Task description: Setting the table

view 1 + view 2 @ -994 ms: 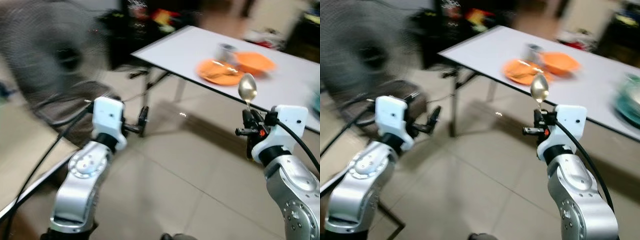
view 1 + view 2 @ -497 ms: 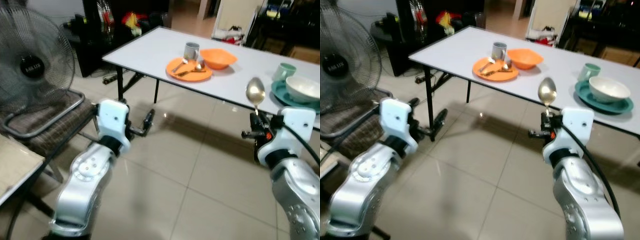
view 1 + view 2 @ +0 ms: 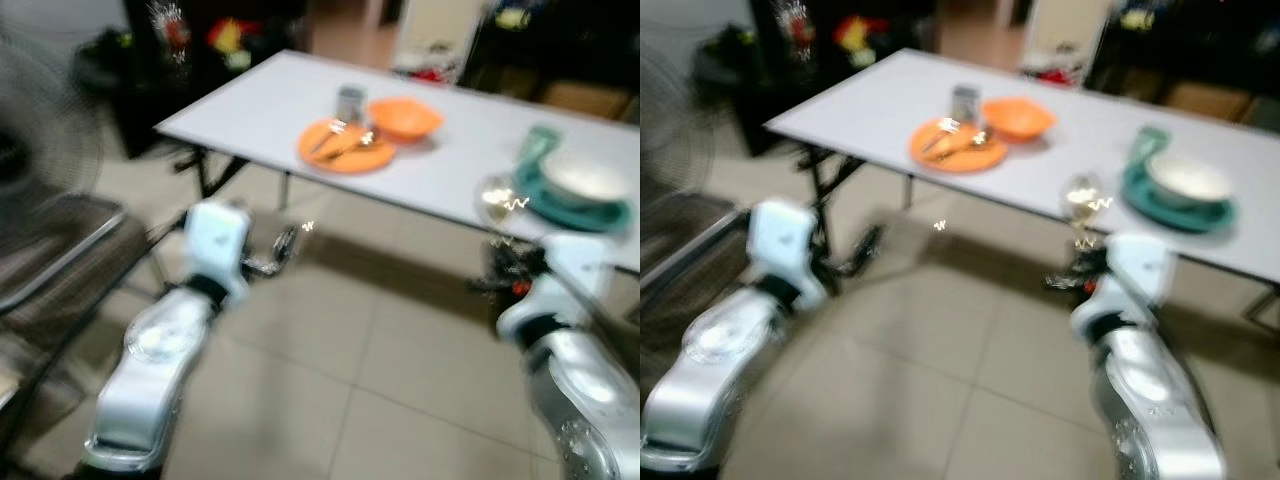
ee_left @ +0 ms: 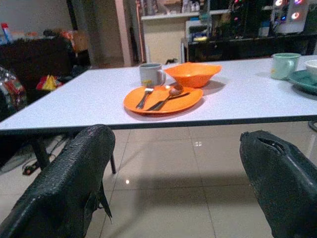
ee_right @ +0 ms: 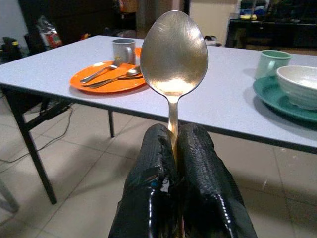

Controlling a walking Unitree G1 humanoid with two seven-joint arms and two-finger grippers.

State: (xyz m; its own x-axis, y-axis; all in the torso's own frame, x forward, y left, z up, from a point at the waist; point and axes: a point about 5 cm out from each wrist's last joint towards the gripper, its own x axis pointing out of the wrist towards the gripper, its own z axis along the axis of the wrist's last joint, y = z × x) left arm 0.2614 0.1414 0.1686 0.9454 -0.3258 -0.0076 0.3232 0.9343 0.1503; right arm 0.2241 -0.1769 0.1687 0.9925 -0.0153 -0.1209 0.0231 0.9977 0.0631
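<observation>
My right gripper [image 5: 173, 144] is shut on the handle of a metal spoon [image 5: 173, 52], bowl upright, held in front of the white table [image 3: 450, 170]. The spoon [image 3: 497, 200] shows blurred just short of the table's near edge. On the table lie an orange plate [image 4: 163, 99] with a fork and spoon, a grey mug [image 4: 150, 74] and an orange bowl [image 4: 193, 74]. To the right stand a teal plate [image 5: 282, 99] with a white bowl [image 5: 299, 84] and a pale green cup [image 5: 265, 63]. My left gripper [image 4: 178, 168] is open and holds nothing, out over the floor.
A chair frame [image 3: 60, 260] and a fan [image 3: 40, 110] stand to my left. Dark shelving [image 3: 190, 40] sits behind the table's far left. Tiled floor [image 3: 340, 380] lies between me and the table, whose black legs [image 3: 205, 175] show below the left corner.
The camera has shifted closer to the table and towards its right, and the picture is blurred now. The spoon stays held upright in my right gripper; the left gripper stays open.
</observation>
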